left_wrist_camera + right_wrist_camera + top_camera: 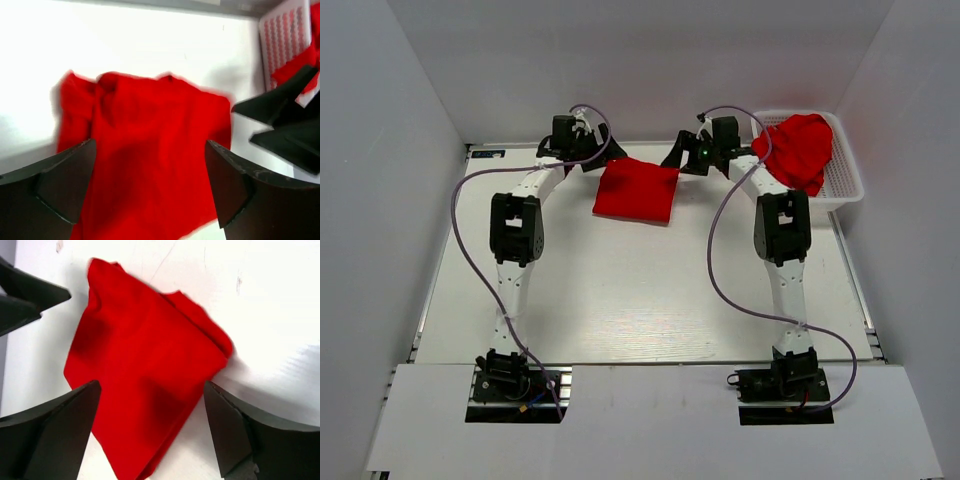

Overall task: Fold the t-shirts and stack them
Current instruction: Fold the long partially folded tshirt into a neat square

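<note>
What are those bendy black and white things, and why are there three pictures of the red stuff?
Those are two robot arms, a left arm and a right arm, bolted to a table. The big picture looks down from above. The other two come from little cameras on the wrists, so you see each claw's two dark fingers. The left claw and the right claw are both open and hold nothing. Below them lies a folded red shirt. A red heap, likely more shirts, sits in the white basket.
</note>
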Robot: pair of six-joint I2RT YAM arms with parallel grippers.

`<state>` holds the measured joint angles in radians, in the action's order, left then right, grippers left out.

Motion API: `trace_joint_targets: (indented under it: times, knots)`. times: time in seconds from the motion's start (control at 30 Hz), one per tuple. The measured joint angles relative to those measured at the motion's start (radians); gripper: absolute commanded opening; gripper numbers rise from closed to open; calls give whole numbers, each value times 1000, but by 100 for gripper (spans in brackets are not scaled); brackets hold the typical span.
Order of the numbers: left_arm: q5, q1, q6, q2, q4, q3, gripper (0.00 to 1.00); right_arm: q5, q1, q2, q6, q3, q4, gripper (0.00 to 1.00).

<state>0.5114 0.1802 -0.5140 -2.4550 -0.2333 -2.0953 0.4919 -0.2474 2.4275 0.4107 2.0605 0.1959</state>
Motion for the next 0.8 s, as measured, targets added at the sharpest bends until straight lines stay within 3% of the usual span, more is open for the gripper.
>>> trace_joint_targets:
  times: [0.1, 0.23, 0.47, 0.8]
  knots:
    - [-33, -10, -8, -64, 3, -101, 100, 16, 12, 34, 10, 72, -13, 90]
    - [-76, -31, 7, -49, 20, -84, 100, 19, 25, 8, 0, 84, -43, 90]
    - [-100, -29, 195, 26, -29, 12, 100, 24, 30, -179, -66, -134, -29, 90]
    - [-99, 22, 457, 24, -177, 29, 100, 24, 21, -284, -142, -367, 20, 90]
